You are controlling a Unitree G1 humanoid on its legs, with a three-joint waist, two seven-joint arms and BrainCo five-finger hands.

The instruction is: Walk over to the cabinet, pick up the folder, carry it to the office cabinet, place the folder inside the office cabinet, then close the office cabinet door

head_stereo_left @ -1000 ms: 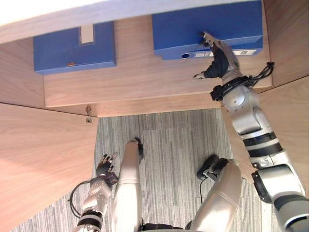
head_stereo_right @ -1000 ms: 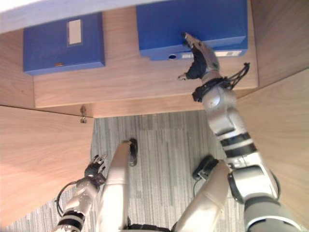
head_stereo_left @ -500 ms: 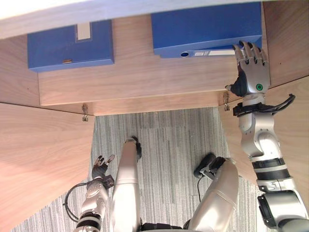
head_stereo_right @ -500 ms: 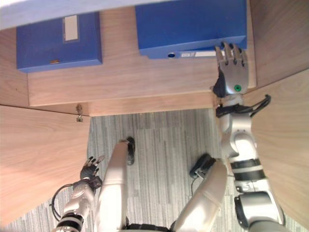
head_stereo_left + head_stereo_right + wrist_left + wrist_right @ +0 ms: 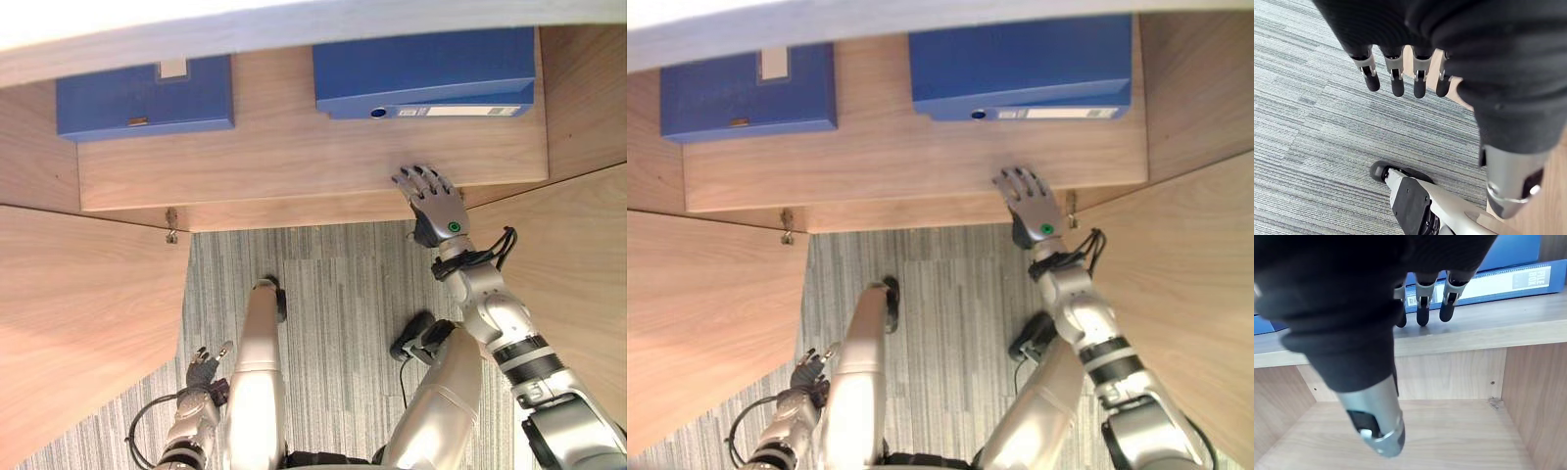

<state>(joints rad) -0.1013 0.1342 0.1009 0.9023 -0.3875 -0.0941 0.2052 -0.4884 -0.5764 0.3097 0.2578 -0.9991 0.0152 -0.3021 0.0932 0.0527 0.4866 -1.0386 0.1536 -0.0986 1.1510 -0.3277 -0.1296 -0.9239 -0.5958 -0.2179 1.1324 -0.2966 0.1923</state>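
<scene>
Right hand (image 5: 437, 208) has withdrawn from folder (image 5: 423, 65) to shelf (image 5: 284, 162) edge, fingers straight, empty; left hand (image 5: 203, 370) hangs relaxed. Risk: door (image 5: 573, 269) may trap the right hand if swung early.

A pale wooden shelf (image 5: 294, 162) carries three blue folders lying flat, one at left and two stacked at right. The left folder (image 5: 144, 96) sits far left. The right folders lie far right, the lower one's labelled spine facing near. Grey striped carpet (image 5: 343, 294) covers the floor below.

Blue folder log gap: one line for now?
right hand: open, off blue spine-labelled folder on wooden shelf | left hand: open | wooden cabinet doors: open
</scene>
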